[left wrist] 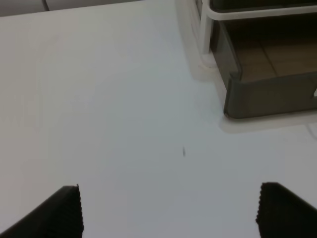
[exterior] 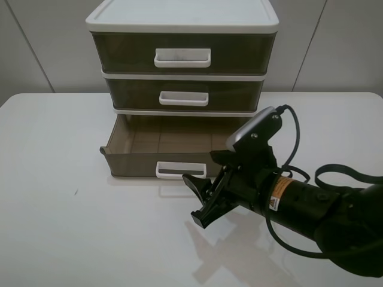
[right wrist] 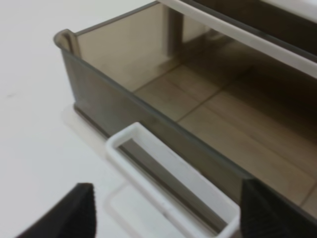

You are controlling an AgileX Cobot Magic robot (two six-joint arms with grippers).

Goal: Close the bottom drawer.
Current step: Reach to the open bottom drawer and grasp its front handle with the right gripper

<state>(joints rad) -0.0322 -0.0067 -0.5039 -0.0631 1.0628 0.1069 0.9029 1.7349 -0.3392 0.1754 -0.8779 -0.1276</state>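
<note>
A white bench (exterior: 60, 209) spreads below pale wall panels (exterior: 335, 48). One white-framed unit (exterior: 182, 18) at upper centre holds three smoky drawers; the bottom drawer (exterior: 128, 161) juts open at centre. Two grippers: the right gripper (exterior: 200, 200), jaws spread, is just below its handle (exterior: 181, 170); the left gripper (left wrist: 173, 208), jaws spread, is over bare bench.

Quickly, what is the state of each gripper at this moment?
Left gripper: open, holding nothing.
Right gripper: open, holding nothing, close to the handle of the bottom drawer.
</note>
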